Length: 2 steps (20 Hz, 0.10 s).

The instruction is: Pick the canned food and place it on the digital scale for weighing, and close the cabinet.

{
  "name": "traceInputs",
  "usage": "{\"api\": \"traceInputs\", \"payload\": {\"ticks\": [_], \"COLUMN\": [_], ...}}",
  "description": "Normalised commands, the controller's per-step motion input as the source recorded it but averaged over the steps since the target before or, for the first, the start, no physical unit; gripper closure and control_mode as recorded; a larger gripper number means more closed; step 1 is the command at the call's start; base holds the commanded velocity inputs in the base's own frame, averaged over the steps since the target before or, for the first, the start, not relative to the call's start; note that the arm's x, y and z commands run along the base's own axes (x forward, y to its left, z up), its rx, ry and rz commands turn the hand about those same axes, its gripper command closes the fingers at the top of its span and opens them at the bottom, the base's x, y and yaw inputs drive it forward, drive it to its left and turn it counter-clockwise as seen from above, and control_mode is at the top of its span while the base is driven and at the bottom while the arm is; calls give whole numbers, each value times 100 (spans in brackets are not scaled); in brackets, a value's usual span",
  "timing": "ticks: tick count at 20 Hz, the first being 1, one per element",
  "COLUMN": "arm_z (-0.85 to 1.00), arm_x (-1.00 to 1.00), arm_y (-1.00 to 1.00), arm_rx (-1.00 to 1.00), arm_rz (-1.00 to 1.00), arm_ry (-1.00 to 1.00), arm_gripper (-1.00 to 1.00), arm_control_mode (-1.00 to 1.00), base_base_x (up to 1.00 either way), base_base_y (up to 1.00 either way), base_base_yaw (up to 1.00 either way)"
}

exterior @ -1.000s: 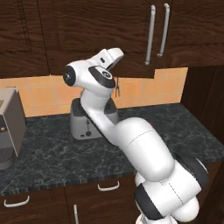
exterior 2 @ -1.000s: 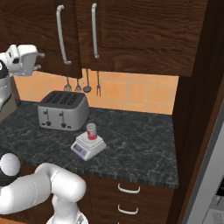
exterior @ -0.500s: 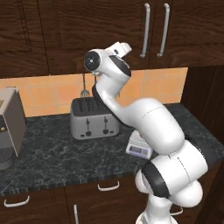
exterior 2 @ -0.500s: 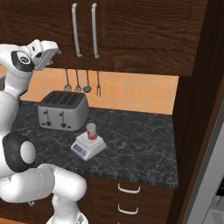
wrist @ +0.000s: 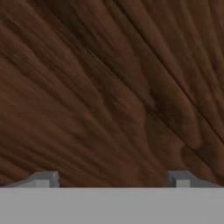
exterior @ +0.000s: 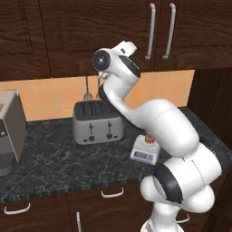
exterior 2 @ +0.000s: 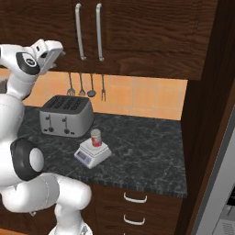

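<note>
The canned food (exterior 2: 95, 137) is standing upright on the digital scale (exterior 2: 92, 153), its long axis vertical and pale top facing up, near the front of the dark stone counter (exterior 2: 147, 156) and just ahead of the silver four-slot toaster (exterior 2: 65, 115). Higher and farther back, the gripper (wrist: 112, 178) is hovering with its fingertips (wrist: 43, 179) spread wide and holding nothing, seemingly pressed close to the cabinet (exterior 2: 137, 27) door, whose two doors are sitting flush with vertical bar handles (exterior 2: 98, 31) side by side.
</note>
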Motion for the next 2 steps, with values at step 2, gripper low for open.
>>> {"api": "traceInputs", "payload": {"ticks": [2], "arm_z": [-100], "arm_x": [78], "arm_y": [-71], "arm_rx": [0], "arm_rz": [9], "arm_ry": [-1], "arm_gripper": [-100], "arm_control_mode": [-100], "base_base_x": [0], "base_base_y": [0], "base_base_yaw": [0]}}
